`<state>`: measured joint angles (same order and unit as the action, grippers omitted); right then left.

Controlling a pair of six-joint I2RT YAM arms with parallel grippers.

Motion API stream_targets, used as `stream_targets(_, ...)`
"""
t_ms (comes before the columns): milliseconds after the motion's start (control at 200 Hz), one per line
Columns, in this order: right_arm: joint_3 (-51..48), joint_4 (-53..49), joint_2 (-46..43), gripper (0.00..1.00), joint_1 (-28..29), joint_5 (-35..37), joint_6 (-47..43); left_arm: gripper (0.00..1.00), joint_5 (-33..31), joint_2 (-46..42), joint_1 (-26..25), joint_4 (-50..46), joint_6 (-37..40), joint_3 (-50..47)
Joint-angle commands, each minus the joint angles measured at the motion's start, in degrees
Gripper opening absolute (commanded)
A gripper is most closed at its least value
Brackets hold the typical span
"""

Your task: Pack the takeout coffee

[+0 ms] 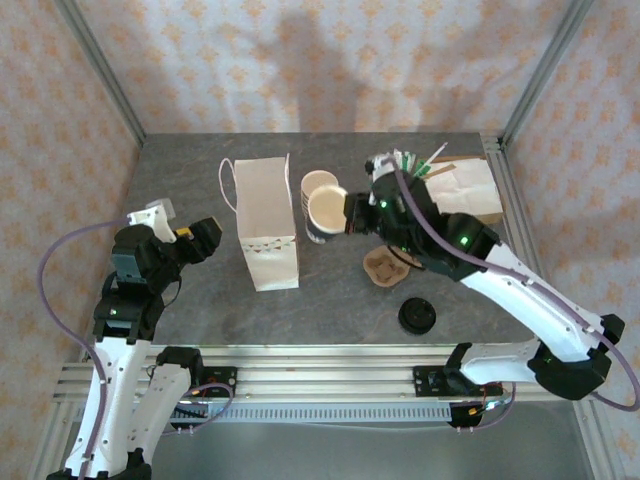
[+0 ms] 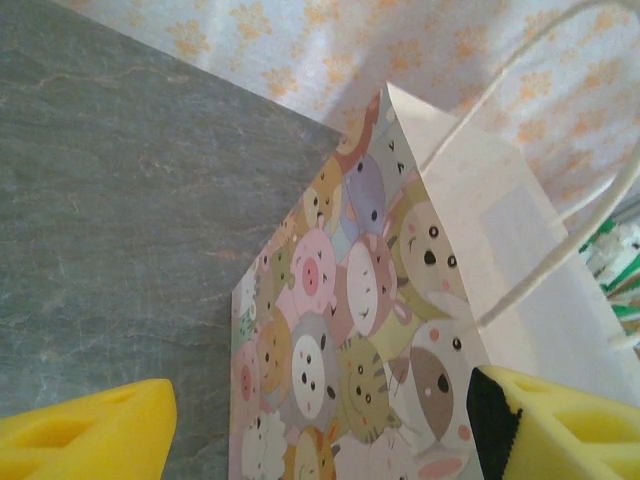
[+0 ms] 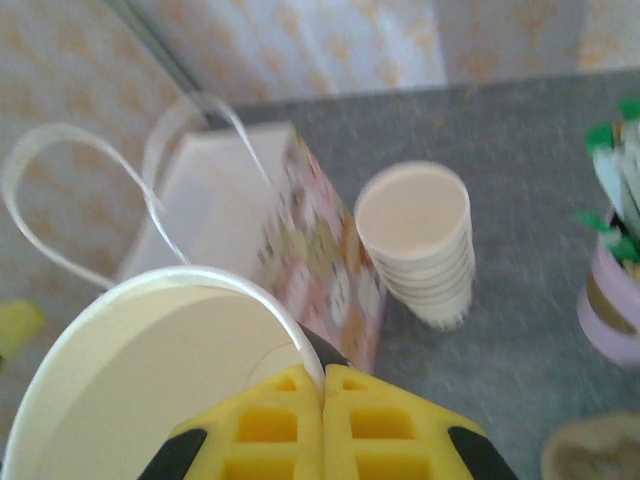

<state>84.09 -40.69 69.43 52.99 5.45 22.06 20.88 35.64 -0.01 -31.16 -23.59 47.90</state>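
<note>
**Cup in hand, lid loose**

My right gripper (image 3: 322, 378) is clenched on the rim of the lidless coffee cup (image 1: 325, 212), just beside the white bag (image 1: 268, 225) and perhaps lifted. My left gripper (image 1: 205, 240) stands released. I reckon the cup next needs the black lid (image 1: 417, 315), then bagging.

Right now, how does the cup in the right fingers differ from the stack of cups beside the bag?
The held cup is single; the stack is several nested cups. The held cup's rim is pinched by the fingers of the right gripper; the stack stands free on the table. Both are pale inside and lidless.
</note>
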Motion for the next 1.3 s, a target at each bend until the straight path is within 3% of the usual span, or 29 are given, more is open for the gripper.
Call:
stream_targets(0, -8.09, -3.42, -3.51, 0.0, 0.72, 1.56, 3.36, 0.78, 4.78, -1.19, -0.25, -6.33, 4.31, 3.76)
stream_targets(185, -24.29, 2.24, -8.16, 0.0, 0.86, -1.6, 6.48, 0.79, 14.36, -5.19, -0.25, -10.93, 0.2, 4.36)
stream_targets(420, -34.72, 10.01, -7.29, 0.0, 1.88, -4.38, 7.89, 0.77, 19.04, -8.38, -0.4, -15.92, -0.31, 3.08)
stream_targets(721, -41.76, 18.47, -7.27, 0.0, 2.28, -0.21, 8.14, 0.77, 15.53, -10.05, -0.43, -13.98, -0.83, -1.56)
stream_targets(1021, -43.24, 19.29, -5.03, 0.11, 2.29, 1.65, 9.31, 0.77, 12.6, -10.34, -0.43, -10.62, -2.99, -3.69)
stream_targets(1291, -44.41, 20.18, -3.39, 0.11, 2.29, 2.04, 9.48, 0.77, 11.65, -10.0, -0.36, -9.38, -3.62, -5.14)
